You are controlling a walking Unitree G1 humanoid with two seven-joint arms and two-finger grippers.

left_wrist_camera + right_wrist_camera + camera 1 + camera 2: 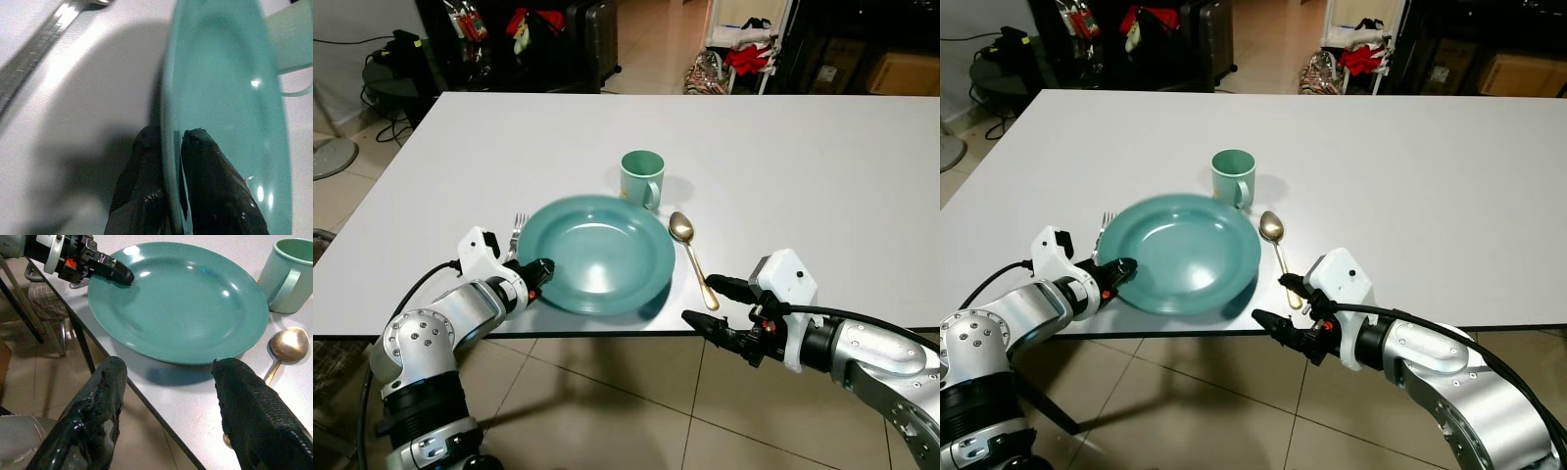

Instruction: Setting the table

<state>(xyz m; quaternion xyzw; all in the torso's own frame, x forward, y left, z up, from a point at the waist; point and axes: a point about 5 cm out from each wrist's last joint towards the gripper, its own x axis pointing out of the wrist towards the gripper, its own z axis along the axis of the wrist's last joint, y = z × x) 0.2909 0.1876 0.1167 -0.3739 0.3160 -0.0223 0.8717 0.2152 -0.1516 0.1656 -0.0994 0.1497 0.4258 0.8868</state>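
Note:
A teal plate [597,253] lies near the white table's front edge [607,335]. My left gripper [540,271] is shut on the plate's left rim [168,147], one finger above and one below. A fork [517,233] lies just left of the plate, a teal mug [642,177] stands behind it, and a gold spoon [692,255] lies to its right. My right gripper [710,305] is open at the table's front edge, right of the plate [176,298] and apart from it, one finger above the tabletop and one out past the edge.
The table stretches bare to the back and right. Tiled floor [607,411] lies below the front edge. Dark furniture, bags and red items [744,57] stand beyond the far edge. A round side table [386,73] is at the back left.

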